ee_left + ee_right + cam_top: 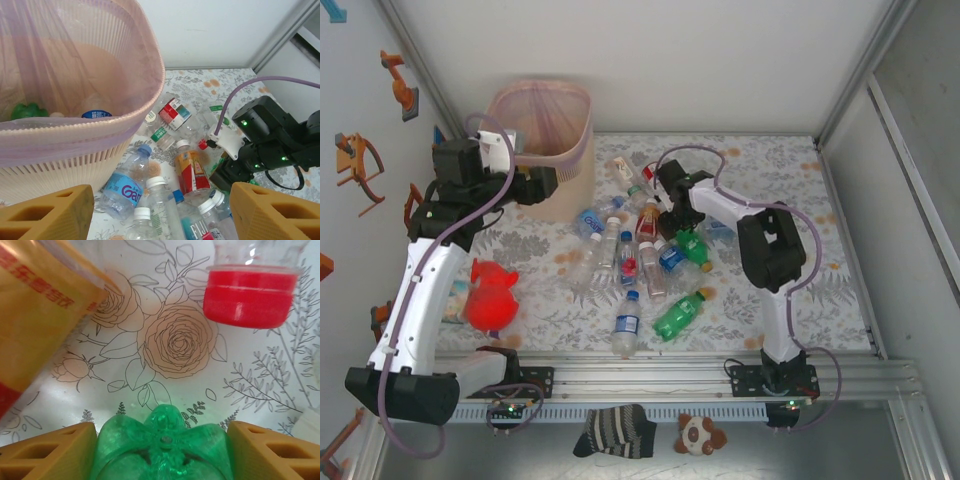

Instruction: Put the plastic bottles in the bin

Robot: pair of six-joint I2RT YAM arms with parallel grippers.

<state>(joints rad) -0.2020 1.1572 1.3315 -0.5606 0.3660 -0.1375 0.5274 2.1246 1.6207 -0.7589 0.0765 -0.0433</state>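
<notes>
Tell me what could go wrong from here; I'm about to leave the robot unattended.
The green bottle sits between the right gripper's fingers by its rounded base, which may slip. A red-capped bottle and an orange-labelled bottle lie close by and could get knocked away. The left gripper, open and empty, hangs beside the bin, so the arms might clash on the way there.

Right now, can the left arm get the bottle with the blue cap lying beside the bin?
Probably yes. The left gripper is open and empty, and the blue-capped bottle lies just in front of it with nothing covering it. The bin and other bottles sit close beside it, so bumps are possible.
</notes>
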